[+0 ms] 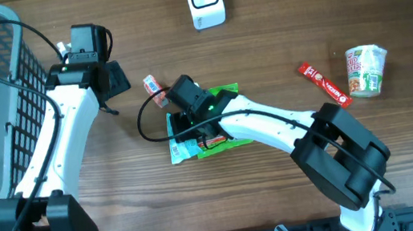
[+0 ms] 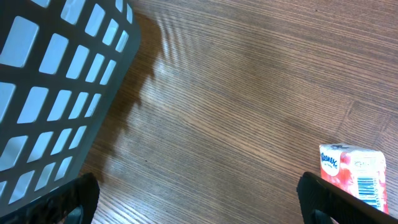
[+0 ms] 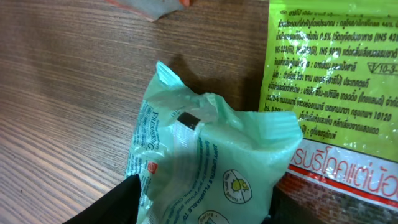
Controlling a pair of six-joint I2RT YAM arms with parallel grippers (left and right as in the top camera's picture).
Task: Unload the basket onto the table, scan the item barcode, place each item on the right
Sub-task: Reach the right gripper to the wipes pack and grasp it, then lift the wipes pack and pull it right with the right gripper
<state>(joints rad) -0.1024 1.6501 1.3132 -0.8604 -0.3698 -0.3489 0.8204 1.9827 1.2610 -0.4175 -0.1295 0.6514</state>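
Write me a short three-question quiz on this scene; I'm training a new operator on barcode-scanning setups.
1. True or false: the left gripper holds the small pink-and-white tissue pack.
2. Which item lies between the fingers of the right gripper? A) red stick packet B) pale-green soft plastic pack C) printed noodle cup
3. Short answer: what stands at the table's left end in the overhead view?
Key: 1 false, its jaws stand open and empty, the tissue pack beside it; 2 B; 3 the grey plastic mesh basket.
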